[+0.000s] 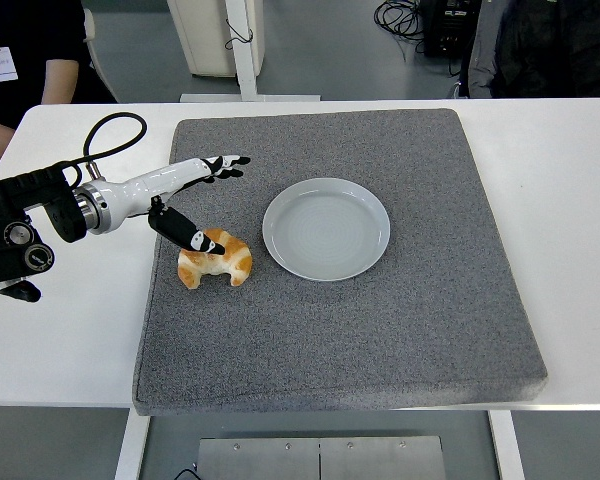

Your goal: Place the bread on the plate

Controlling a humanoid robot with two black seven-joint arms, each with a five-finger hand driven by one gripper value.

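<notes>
A golden croissant (218, 262) lies on the grey mat (380, 330), just left of an empty pale blue plate (326, 228). My left hand (205, 195) comes in from the left edge and hovers over the croissant's upper left. Its fingers (225, 164) stretch out flat toward the right, and the black thumb (188, 234) points down with its tip over the croissant's top. The hand is open and holds nothing. My right arm does not show.
The mat covers most of the white table (70, 340). A person in dark clothes with a badge (25, 60) stands at the top left corner. A white post and cables show beyond the table's far edge.
</notes>
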